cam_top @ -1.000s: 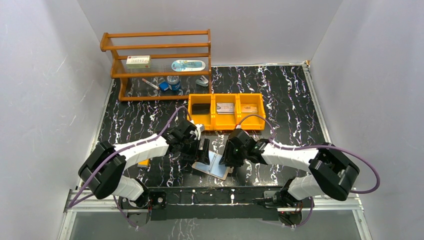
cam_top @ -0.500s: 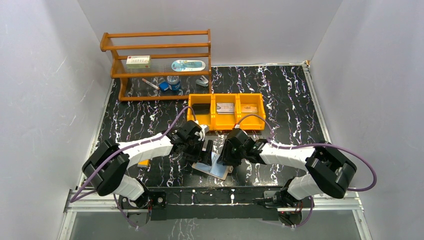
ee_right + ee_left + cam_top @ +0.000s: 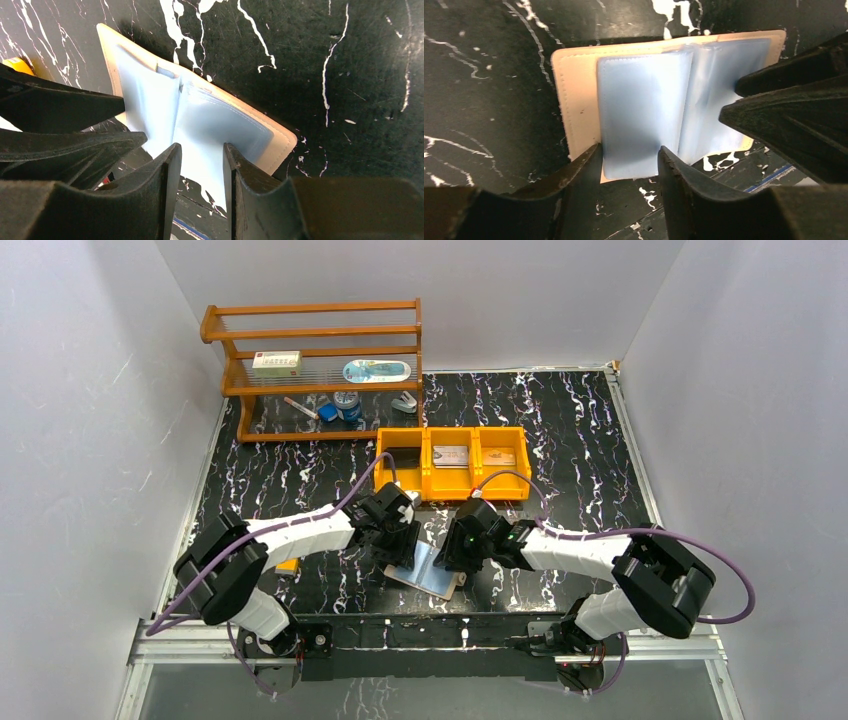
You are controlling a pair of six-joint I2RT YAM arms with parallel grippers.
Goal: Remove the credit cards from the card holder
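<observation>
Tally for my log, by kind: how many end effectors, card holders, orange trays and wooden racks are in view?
end effectors: 2, the left end effector and the right end effector
card holder: 1
orange tray: 1
wooden rack: 1
Total: 5

The white-shelled left arm (image 3: 300, 530) and white-shelled right arm (image 3: 575, 548) are carrying bulky matt-black joint housings and black wrist units. A thin purple cable (image 3: 590, 534) is running along each arm. The black left gripper (image 3: 629, 147) and black right gripper (image 3: 201, 145) are ending in thick, tapered, rough-surfaced fingers (image 3: 684, 190).
</observation>
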